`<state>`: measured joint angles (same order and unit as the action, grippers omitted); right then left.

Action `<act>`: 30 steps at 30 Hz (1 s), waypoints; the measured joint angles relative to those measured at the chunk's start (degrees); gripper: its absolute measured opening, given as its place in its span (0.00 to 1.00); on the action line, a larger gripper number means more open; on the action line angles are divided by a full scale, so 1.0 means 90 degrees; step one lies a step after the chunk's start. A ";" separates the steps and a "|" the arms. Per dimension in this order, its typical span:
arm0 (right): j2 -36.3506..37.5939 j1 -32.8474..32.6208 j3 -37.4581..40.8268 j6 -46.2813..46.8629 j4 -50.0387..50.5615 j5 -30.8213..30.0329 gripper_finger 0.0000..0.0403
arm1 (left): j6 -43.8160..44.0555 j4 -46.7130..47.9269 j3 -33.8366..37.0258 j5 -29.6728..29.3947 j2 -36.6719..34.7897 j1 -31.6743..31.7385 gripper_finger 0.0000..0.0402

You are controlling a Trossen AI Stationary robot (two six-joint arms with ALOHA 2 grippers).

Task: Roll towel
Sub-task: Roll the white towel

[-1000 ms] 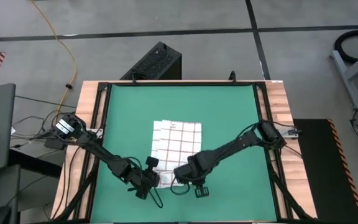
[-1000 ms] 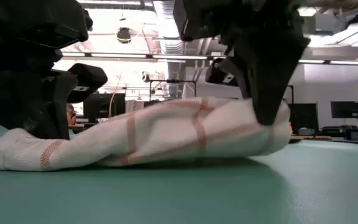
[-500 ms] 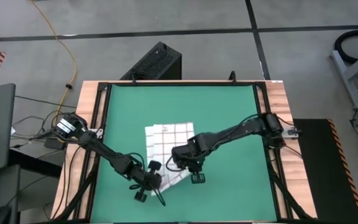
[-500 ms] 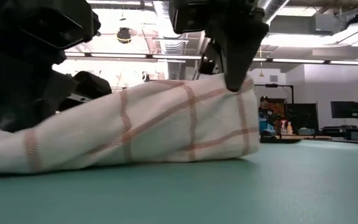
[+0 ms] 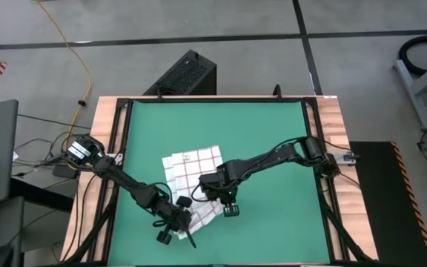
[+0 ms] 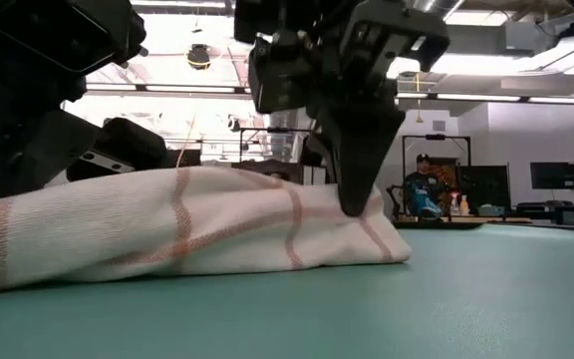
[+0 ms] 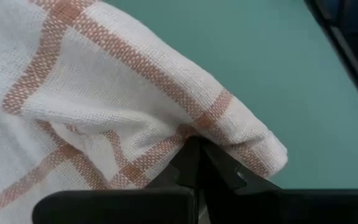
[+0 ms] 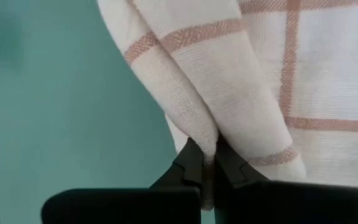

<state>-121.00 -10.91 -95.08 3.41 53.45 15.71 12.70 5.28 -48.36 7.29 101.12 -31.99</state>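
Near the middle of the green mat [image 5: 273, 133], the towel [image 5: 191, 174] lies partly folded over. Both hands, left hand [image 5: 180, 219] and right hand [image 5: 224, 194], are closed on its near edge, probably to begin the roll evenly.

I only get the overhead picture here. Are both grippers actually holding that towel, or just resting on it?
Observer: Holding. The left wrist view shows the left gripper shut on a fold of the towel.
Operator: And the right one?
Observer: Same: the right gripper pinches a doubled fold of cloth.
Operator: Is the towel flat on the mat?
Observer: No. From table height it is bunched into a low hump on the mat.
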 joint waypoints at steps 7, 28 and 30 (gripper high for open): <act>-0.0321 0.0032 0.0060 -0.0051 -0.0246 0.0125 0.05 | 0.0016 0.0191 0.0002 0.0102 -0.0358 -0.0021 0.00; -0.0497 0.0116 0.0067 -0.0118 -0.0485 0.0320 0.05 | -0.0752 0.0204 -0.0053 -0.5603 -0.1030 -0.2748 0.00; -0.0497 0.0116 0.0067 -0.0115 -0.0485 0.0322 0.05 | -0.0574 0.0192 -0.0033 -0.5748 -0.0944 -0.2972 0.01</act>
<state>-125.48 -9.87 -94.48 2.38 49.08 18.61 7.53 7.00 -48.66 -44.43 92.62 -58.73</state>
